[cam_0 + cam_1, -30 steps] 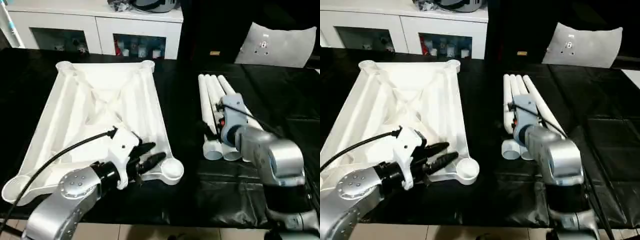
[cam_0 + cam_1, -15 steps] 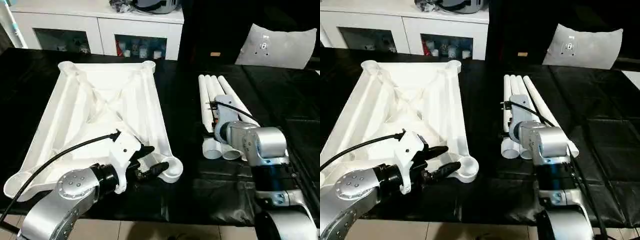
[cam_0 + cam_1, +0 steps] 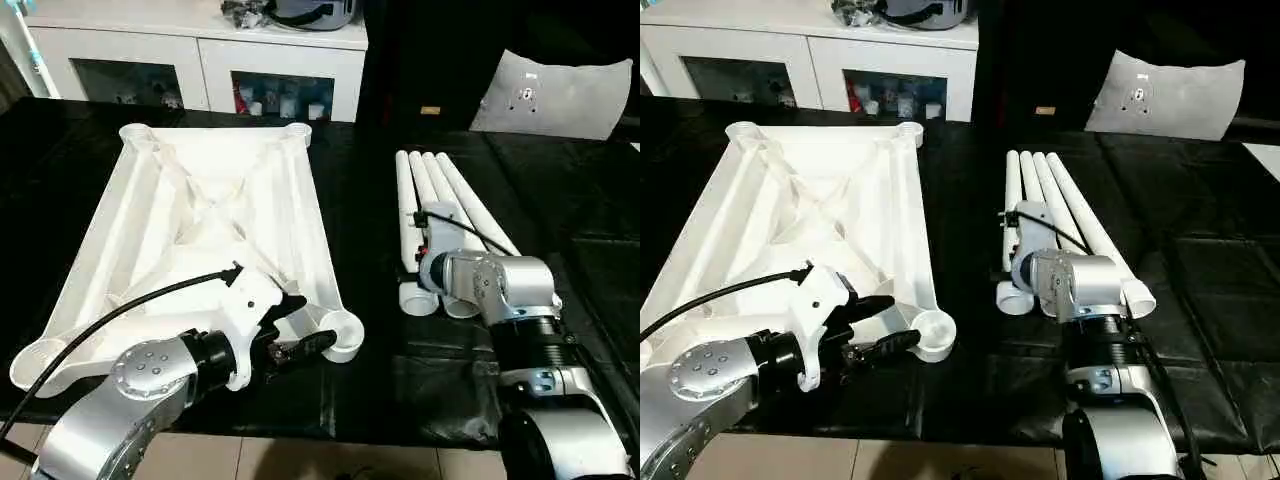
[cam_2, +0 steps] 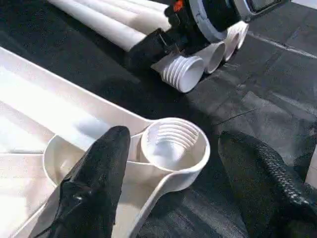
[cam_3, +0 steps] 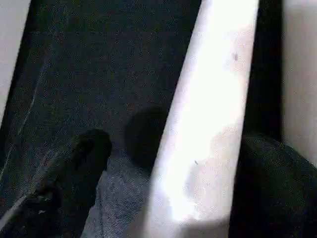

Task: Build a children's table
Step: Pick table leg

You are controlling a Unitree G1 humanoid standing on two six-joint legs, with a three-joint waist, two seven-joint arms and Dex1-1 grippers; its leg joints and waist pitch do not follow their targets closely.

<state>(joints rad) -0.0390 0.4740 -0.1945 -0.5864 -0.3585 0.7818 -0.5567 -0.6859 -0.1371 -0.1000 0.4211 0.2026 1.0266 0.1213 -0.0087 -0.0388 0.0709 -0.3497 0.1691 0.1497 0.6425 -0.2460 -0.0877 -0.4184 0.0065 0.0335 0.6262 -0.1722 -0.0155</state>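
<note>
The children's table top (image 3: 210, 220) lies upside down on the left of the black table, ribbed side up. My left gripper (image 3: 305, 325) is open at its near right corner socket (image 4: 173, 144). One finger (image 4: 99, 168) is over the top's inner side, the other finger (image 4: 262, 173) outside the socket. Four white legs (image 3: 445, 190) lie side by side on the right. My right gripper (image 5: 178, 158) is down on their near ends, open, with one leg (image 5: 213, 89) between its fingers.
A white cabinet (image 3: 200, 70) with glass doors stands behind the table. A pale cushion (image 3: 555, 95) leans at the back right. Black cloth (image 3: 570, 220) covers the table, and its front edge runs just below my arms.
My left gripper has opened wider and moved to straddle the corner socket. My right arm has dropped lower onto the near ends of the legs. The camera has tilted slightly.
</note>
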